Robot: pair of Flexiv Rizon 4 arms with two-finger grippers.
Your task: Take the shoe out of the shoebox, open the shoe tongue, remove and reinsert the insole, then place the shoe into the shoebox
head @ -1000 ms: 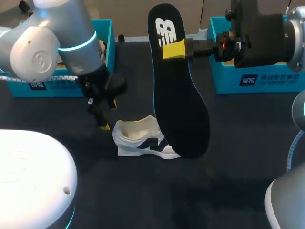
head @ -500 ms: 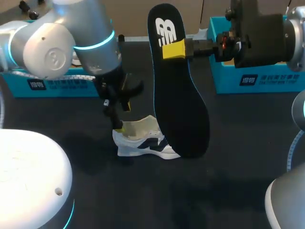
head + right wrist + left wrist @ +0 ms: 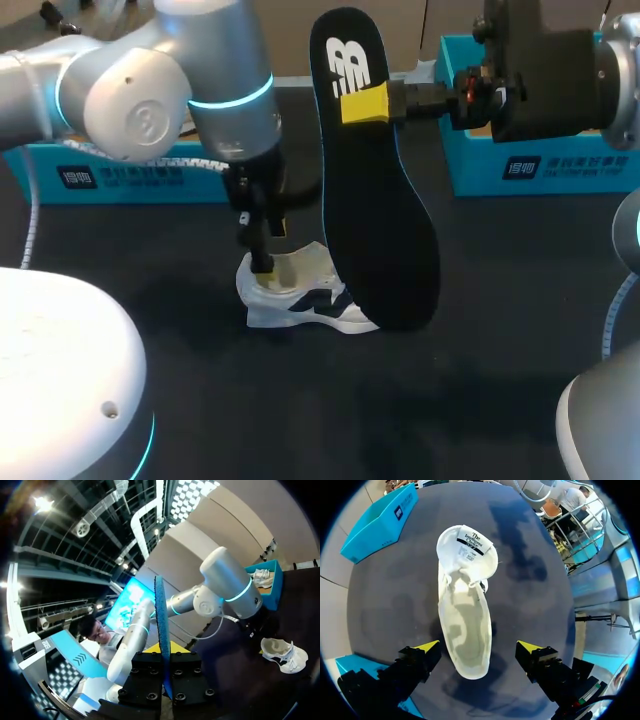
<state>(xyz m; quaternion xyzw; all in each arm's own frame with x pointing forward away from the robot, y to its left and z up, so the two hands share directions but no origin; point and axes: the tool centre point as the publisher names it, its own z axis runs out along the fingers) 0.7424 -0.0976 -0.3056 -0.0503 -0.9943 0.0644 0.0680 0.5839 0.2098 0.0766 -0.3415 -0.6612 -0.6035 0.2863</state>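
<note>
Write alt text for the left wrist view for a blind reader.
A white sneaker lies on the dark table, tongue folded forward, its inside open to view. The left tool hangs open above the heel end, its yellow-tipped fingers either side, neither touching it. A blue shoebox stands beyond.

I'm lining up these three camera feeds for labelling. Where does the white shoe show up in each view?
Head view: the shoe lies on the table near the middle, under the left gripper, partly behind the raised insole.
Left wrist view: shoe straight ahead, between the open fingers.
Right wrist view: shoe small, on the table beyond the held insole.
Shared landmark: the dark table under it.
</note>
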